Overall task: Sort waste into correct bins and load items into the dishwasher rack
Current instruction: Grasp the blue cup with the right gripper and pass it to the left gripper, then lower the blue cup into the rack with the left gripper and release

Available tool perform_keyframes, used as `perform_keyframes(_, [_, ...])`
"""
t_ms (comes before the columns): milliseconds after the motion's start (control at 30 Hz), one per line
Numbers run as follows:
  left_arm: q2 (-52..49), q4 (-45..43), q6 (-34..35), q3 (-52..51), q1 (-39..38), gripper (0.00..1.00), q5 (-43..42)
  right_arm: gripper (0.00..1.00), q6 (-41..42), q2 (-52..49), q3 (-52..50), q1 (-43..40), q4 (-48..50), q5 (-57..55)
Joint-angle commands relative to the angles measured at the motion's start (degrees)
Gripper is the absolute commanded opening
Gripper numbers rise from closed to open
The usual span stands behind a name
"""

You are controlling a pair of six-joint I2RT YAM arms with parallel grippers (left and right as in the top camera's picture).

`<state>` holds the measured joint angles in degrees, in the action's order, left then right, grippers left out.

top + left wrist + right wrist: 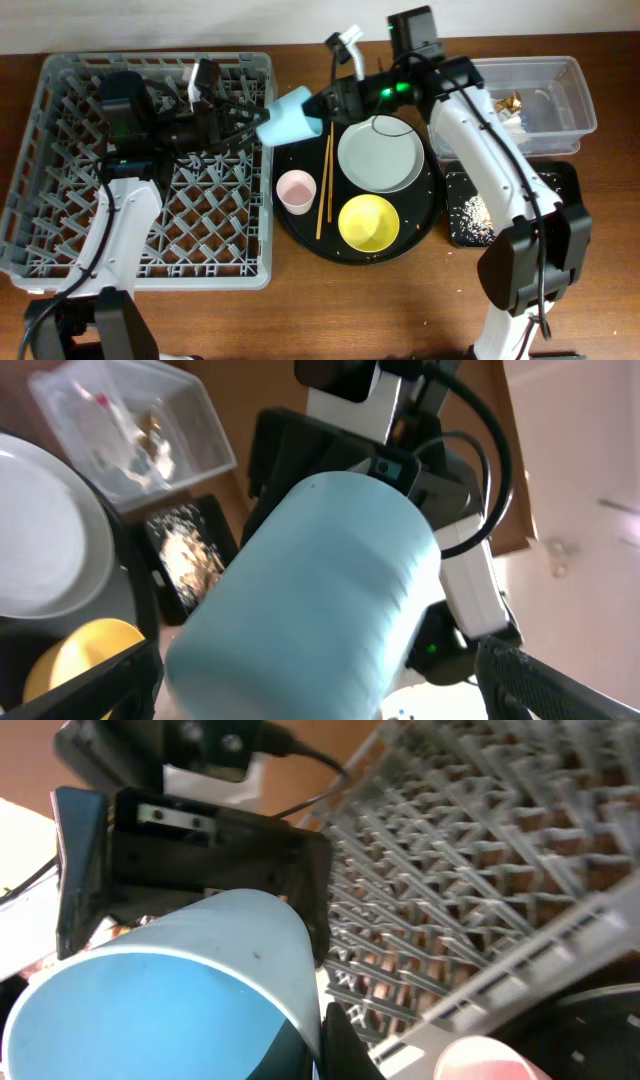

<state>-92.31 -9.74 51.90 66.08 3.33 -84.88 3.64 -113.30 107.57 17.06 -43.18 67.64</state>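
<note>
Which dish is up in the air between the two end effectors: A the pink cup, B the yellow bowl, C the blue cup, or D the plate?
C: the blue cup is aloft between the left end effector and right end effector; the others rest on the round tray.

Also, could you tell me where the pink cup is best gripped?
Probably by its rim, from above: the pink cup stands upright, mouth up, on the round tray. Put one finger inside and one outside on the rack side, since the chopsticks lie close on the other side.
</note>
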Motion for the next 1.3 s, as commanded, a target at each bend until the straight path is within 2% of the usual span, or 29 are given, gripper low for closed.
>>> perform_keyframes(0, [-0.37,-0.07,-4.39,0.39,-0.39,0.99,-5.31,0.04,-2.21,0.42,0.33,0.33,1.05,3.82])
perform_keyframes(100, [-0.37,-0.11,-7.93,0.39,-3.26,0.99,-5.31,0.04,-3.69,0.42,0.33,1.97,3.67,3.43])
perform_keyframes(167, [-0.37,-0.11,-8.11,0.39,-3.72,0.94,-5.31,0.04,-3.65,0.42,0.33,2.86,4.48,-1.99])
perform_keyframes(200, [-0.37,-0.11,-8.09,0.39,-3.72,0.89,-5.29,0.04,-3.65,0.31,0.33,3.26,4.48,-2.82])
perform_keyframes(233, [-0.37,-0.11,-8.09,0.39,-3.72,0.77,-5.29,0.04,-3.63,0.0,0.33,3.34,4.48,-3.56])
perform_keyframes(267, [-0.37,-0.09,-8.09,0.39,-3.69,0.71,-5.29,0.04,-3.45,-0.61,0.33,3.32,4.46,-5.53])
perform_keyframes(333, [-0.37,-0.11,-8.09,0.39,-3.72,0.71,-5.29,0.04,-3.41,-0.66,0.33,3.13,4.72,-5.84])
perform_keyframes(367, [-0.37,-0.11,-8.09,0.39,-3.65,0.71,-5.18,0.16,-3.41,-0.66,0.33,3.13,4.57,-6.71])
perform_keyframes(433, [-0.37,-0.13,-8.09,0.39,-3.65,0.66,-4.31,0.59,-3.41,-0.66,0.33,3.13,4.61,-6.88])
perform_keyframes(467, [-0.37,-1.25,-8.07,0.39,-3.37,0.65,-4.28,0.7,-3.43,-0.66,0.33,2.89,4.63,-6.97])
perform_keyframes(533, [-0.35,-7.96,-7.82,0.39,-0.92,0.63,-4.31,0.8,-3.37,-0.66,0.33,0.04,4.11,-7.32])
perform_keyframes(600, [-0.35,-13.18,-7.82,0.39,2.38,0.63,-4.22,0.85,-3.41,-0.66,0.33,-3.21,2.14,-8.63])
perform_keyframes(667, [-0.35,-14.25,-7.63,0.42,4.94,0.63,-2.1,0.88,-3.43,-0.66,0.33,-6.01,-2.19,-14.34])
perform_keyframes(700, [-0.35,-13.2,-6.34,0.42,7.8,0.63,6.91,0.89,-3.43,-0.66,0.33,-6.64,-4.94,-20.61])
perform_keyframes(767, [-0.35,-9.7,-7.91,0.42,8.5,0.64,18.4,0.93,-3.43,-0.66,0.33,-6.58,-5.9,-22.49])
perform_keyframes(833, [-0.35,-1.53,-12.92,0.83,8.44,0.64,30.1,0.97,-3.43,-0.66,0.33,-6.58,-6.1,-23.61])
perform_keyframes(900, [-0.35,12.87,-22.05,3.17,7.87,0.64,40.87,0.99,-3.43,-0.66,0.33,-6.58,-6.62,-24.9])
perform_keyframes(967, [-0.35,32.96,-32.52,9.64,4.87,0.63,53.24,0.99,-3.41,-0.66,0.33,-6.58,-7.63,-26.58])
perform_keyframes(1000, [-0.35,49.18,-38.88,17.55,1.38,0.63,63.28,0.99,-3.39,-0.66,0.33,-6.58,-7.72,-26.56])
perform_keyframes(1033, [-0.35,54.84,-40.39,20.48,0.04,0.63,66.79,0.99,-3.39,-0.66,0.33,-6.58,-7.87,-26.53])
perform_keyframes(1067, [-0.35,66.55,-42.36,26.34,-2.99,0.63,73.42,0.98,-3.41,-0.66,0.33,-6.58,-8.31,-26.58])
perform_keyframes(1100, [-0.35,74.55,-42.53,28.94,-5.84,0.63,76.26,0.98,-3.41,-0.66,0.33,-6.58,-8.5,-26.6])
perform_keyframes(1267, [-1.29,92.06,-42.12,28.89,-11.72,0.63,77.68,0.99,-3.41,-0.66,0.33,-6.58,-8.72,-27.85])
